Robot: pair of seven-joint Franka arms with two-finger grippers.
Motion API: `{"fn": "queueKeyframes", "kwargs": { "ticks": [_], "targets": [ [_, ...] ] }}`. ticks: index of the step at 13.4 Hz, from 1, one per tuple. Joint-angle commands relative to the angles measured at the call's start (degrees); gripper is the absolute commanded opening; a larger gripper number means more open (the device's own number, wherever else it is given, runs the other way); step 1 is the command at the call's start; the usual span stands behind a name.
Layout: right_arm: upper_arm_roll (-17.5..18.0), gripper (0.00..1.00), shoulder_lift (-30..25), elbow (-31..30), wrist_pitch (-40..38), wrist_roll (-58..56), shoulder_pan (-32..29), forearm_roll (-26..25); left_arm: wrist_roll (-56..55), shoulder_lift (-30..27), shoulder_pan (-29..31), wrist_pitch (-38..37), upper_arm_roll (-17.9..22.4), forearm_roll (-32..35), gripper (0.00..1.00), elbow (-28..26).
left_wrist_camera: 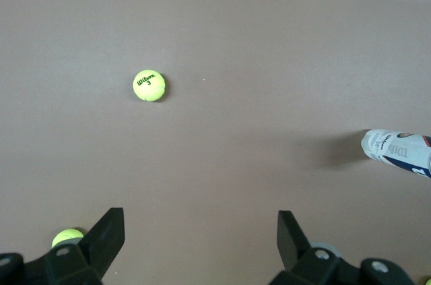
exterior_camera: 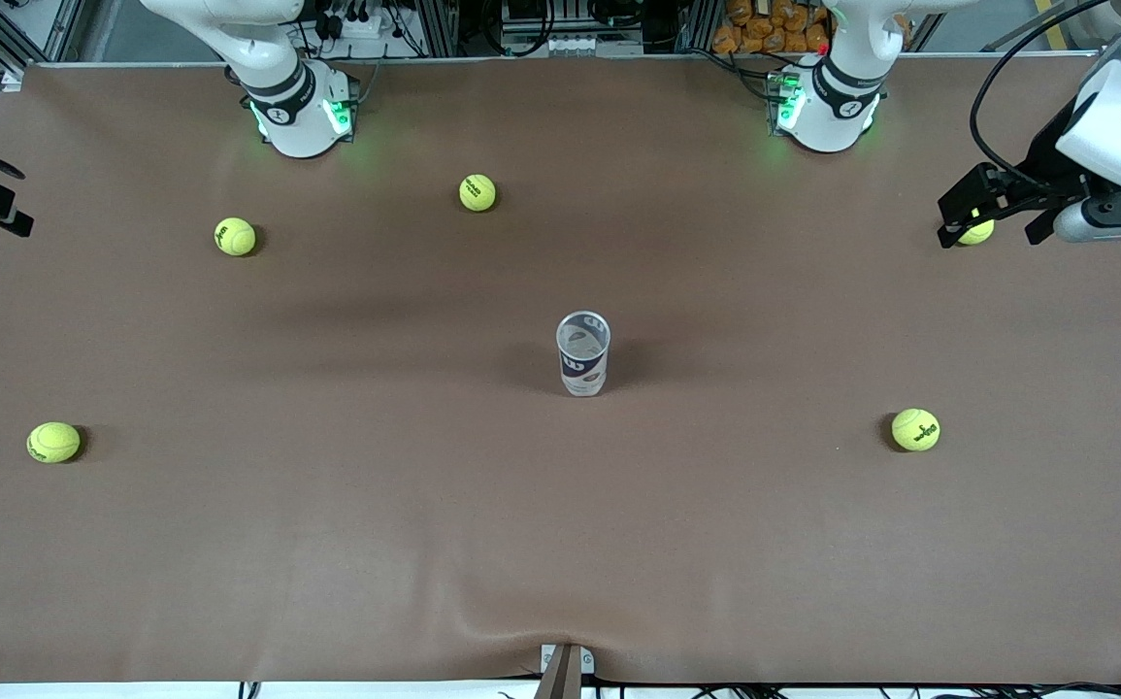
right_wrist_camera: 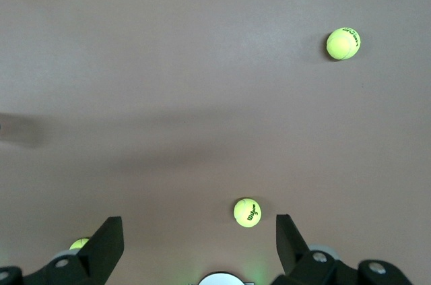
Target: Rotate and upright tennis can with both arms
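The yellow-green felt tennis ball [left_wrist_camera: 149, 85] in the left wrist view had "Wilson 3" printed on it in black, and the one [right_wrist_camera: 247, 212] in the right wrist view showed the same. The slim clear-plastic tennis can [exterior_camera: 583, 352] carried a white and dark-blue printed label around its lower half, but I couldn't make out the lettering on it.

The can stood upright on the brown cloth-covered surface [exterior_camera: 424, 544], long axis vertical, open silvery rim pointing up at the front camera and base planted on the cloth. It was see-through above the label, and I couldn't see any balls inside. It sat roughly in the middle of the surface, touching nothing. Clock-wise from the can in the front view, one ball [exterior_camera: 478, 192] lay at about 11, another [exterior_camera: 235, 236] at 10, one [exterior_camera: 53, 442] at 8 and one [exterior_camera: 915, 429] around 4.

The left arm's black two-finger pincer [exterior_camera: 997, 209] hung out at the left arm's end of the surface, over another ball [exterior_camera: 977, 231], spread wide with nothing in it. The right arm's pincer [right_wrist_camera: 199, 248] showed partly cut off at the left edge of the front view, also wide apart and holding nothing, up over the surface near its green-lit base [exterior_camera: 303, 115].
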Motion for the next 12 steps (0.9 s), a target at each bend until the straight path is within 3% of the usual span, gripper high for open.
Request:
{"fn": "queueKeyframes", "kwargs": {
  "ticks": [1, 12],
  "targets": [
    [0.9, 1.00, -0.4, 0.1, -0.4, 0.9, -0.9, -0.1, 1.2, 0.0, 0.4, -0.8, -0.4, 2.1, 1.00, 1.0],
    [0.9, 1.00, -0.2, 0.1, -0.6, 0.8, -0.8, 0.5, 1.2, 1.1, 0.7, -1.5, -0.4, 2.0, 1.00, 2.1]
  ]
}}
